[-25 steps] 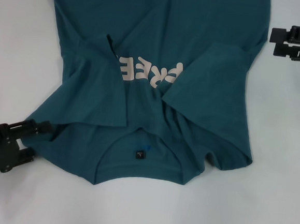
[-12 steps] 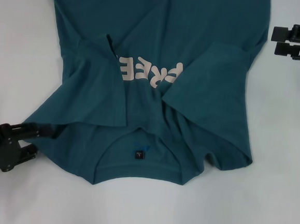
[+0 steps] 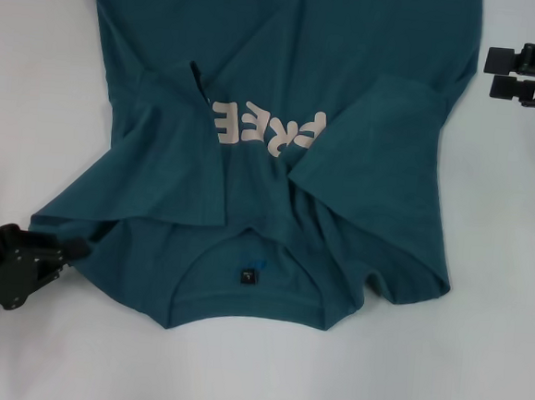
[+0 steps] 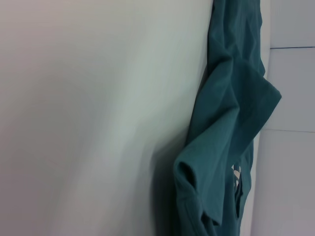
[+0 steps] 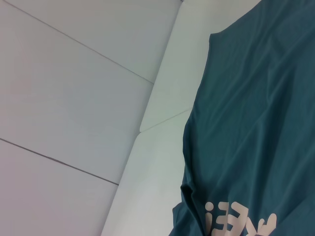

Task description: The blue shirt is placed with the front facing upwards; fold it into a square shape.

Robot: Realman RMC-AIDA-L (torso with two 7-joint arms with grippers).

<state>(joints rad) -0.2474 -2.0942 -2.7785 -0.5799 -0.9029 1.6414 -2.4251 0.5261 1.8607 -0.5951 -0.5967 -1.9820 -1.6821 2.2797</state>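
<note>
While the large dark teal-blue cotton short-sleeved shirt [image 3: 271,154] lies spread on the white table [image 3: 500,302] with its pale pinkish "FREE!" lettering [image 3: 268,131] facing up and reading upside down in the head view, both sleeves sit folded inward over the chest, each covering an end of the lettering. Its collar lies at the near edge, where the small dark neck tag [image 3: 249,275] shows inside the neckline, and the body runs away to the far side of the table. At the near left corner of the cloth, the black left gripper [image 3: 71,246] has its fingers [image 3: 76,248] drawn narrow, their tips at the hem of the left sleeve fold; whether cloth is pinched between them I cannot tell. Beyond the shirt's far right edge, apart from the fabric, the black right gripper [image 3: 493,73] hangs with its two fingers [image 3: 498,61] parallel and a wide gap between them, holding nothing. From the left wrist view the bunched sleeve fold [image 4: 221,162] rises close by
</note>
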